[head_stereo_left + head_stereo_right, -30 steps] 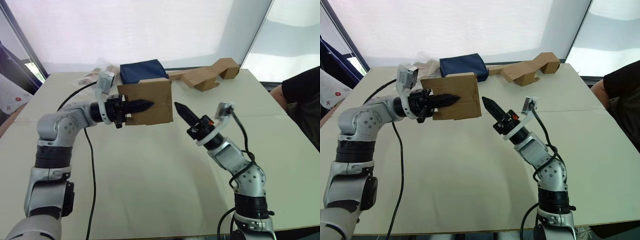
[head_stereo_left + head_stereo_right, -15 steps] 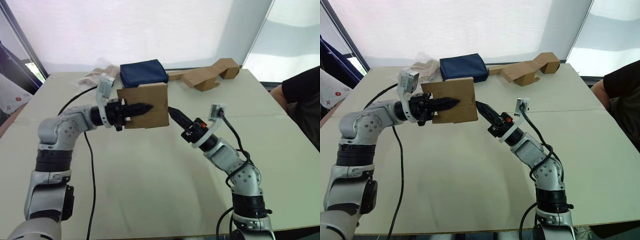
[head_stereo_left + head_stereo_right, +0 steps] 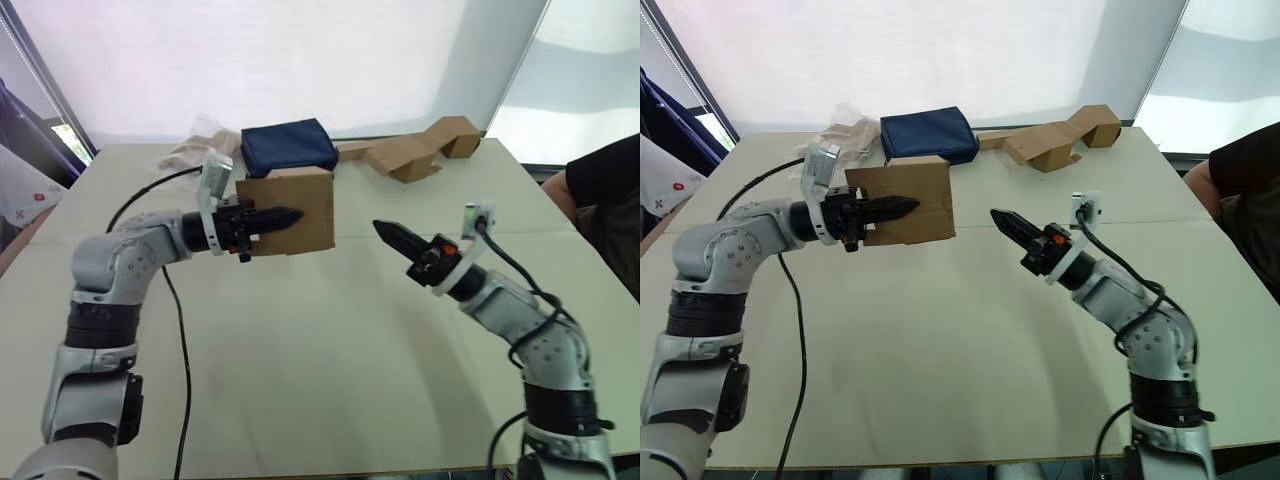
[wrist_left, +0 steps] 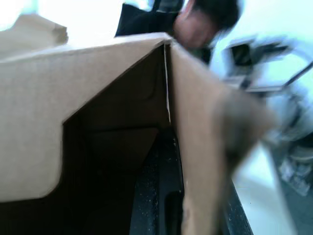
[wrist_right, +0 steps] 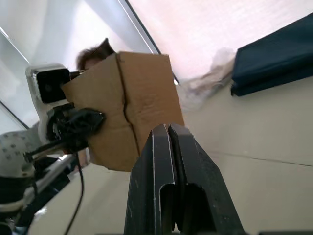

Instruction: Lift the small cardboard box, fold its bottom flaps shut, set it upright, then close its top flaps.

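small cardboard box (image 3: 296, 211) | brown, plain | held above table

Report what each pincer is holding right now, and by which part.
The left pincer holds the small cardboard box above the table by one side wall, one finger inside, one outside. The right pincer is shut and holds nothing.

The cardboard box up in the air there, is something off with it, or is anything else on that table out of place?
Nothing looks damaged or spilled. The small cardboard box is held above the table, clamped on one wall by the left gripper. The right gripper hangs apart from it, fingers shut. Loose cardboard pieces lie at the far edge.
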Robot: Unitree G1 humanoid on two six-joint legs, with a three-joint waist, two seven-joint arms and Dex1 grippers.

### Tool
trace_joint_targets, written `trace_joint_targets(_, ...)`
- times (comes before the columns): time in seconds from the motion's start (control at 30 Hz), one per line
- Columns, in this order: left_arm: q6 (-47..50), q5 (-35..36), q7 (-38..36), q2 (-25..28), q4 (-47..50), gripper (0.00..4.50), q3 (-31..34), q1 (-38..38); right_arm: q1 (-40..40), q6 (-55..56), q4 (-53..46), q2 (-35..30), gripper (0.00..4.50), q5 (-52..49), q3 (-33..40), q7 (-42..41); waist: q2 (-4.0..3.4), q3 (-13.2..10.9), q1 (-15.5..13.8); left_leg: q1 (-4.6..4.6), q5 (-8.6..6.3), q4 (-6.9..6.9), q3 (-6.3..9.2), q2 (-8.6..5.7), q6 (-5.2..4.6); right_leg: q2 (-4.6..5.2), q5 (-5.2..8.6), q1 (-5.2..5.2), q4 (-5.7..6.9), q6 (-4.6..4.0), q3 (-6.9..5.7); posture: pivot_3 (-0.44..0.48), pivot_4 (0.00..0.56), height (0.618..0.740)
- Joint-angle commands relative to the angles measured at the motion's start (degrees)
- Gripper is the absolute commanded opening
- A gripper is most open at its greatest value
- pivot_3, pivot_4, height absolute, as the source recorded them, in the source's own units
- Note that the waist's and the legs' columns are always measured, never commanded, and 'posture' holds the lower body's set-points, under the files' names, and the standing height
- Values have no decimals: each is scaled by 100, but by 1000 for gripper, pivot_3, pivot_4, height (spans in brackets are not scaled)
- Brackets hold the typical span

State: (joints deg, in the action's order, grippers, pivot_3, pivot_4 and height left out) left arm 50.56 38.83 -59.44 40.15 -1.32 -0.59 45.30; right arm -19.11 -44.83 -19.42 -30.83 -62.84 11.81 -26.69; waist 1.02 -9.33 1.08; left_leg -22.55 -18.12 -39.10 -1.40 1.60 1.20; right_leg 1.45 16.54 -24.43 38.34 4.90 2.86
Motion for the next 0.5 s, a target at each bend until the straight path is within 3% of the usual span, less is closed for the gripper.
trace_joint_targets(0.03,-481,-658,-310,279,135,0,-495,517,334,66,-795,-677,14,711,-371,-557,2,-1,-23,-1,0,-2,0,1,0,-1,0,0,1,0,-1,0,150,740)
trace_joint_targets(0.23,-842,-1696,-1422,932,67,0,-1711,1374,819,273,-1491,-1423,14,1577,-824,-1039,3,-2,-27,-4,-3,-4,-3,-10,-5,-19,0,6,-15,1,1,0,150,740)
trace_joint_targets(0.5,-191,-2712,-2244,932,364,0,-3304,2175,1221,672,-1742,-1724,14,2600,-1208,-1263,4,-2,-32,-6,-5,-8,3,-6,-9,-51,2,7,-17,-1,13,0,150,740)
